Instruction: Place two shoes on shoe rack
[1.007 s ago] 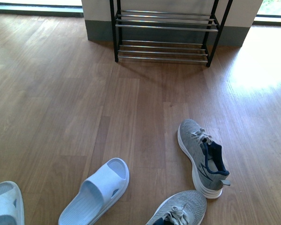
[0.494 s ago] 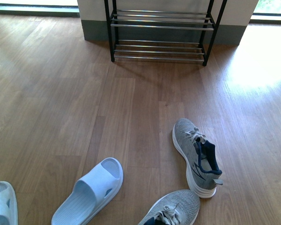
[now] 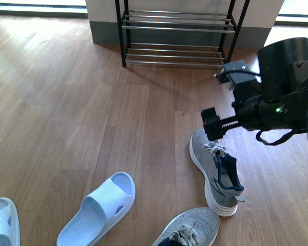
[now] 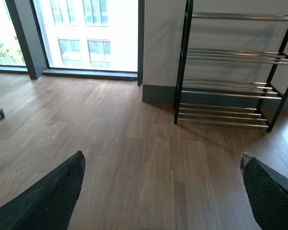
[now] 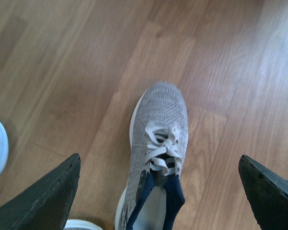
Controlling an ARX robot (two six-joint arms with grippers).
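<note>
I log the right gripper (image 3: pixel 222 98) spread wide, holding nothing, hanging over the laced front of one grey sneaker (image 3: pixel 215 171) on the wood floor (image 3: pixel 66 102). The second sneaker (image 3: pixel 192 231) lies just beside its heel, cut off by the frame edge. The left gripper (image 4: pixel 161 191) is likewise splayed and holds nothing; the shoe rack (image 3: pixel 177 29) stands well apart by the wall, and a pale blue slipper (image 3: pixel 100 207) lies left of the sneakers

Grey sneakers (image 3: pixel 215 171) (image 3: pixel 192 231): two. Blue slippers (image 3: pixel 97 207) (image 3: pixel 2 223): two. Shoe rack (image 3: pixel 174 28): one.
</note>
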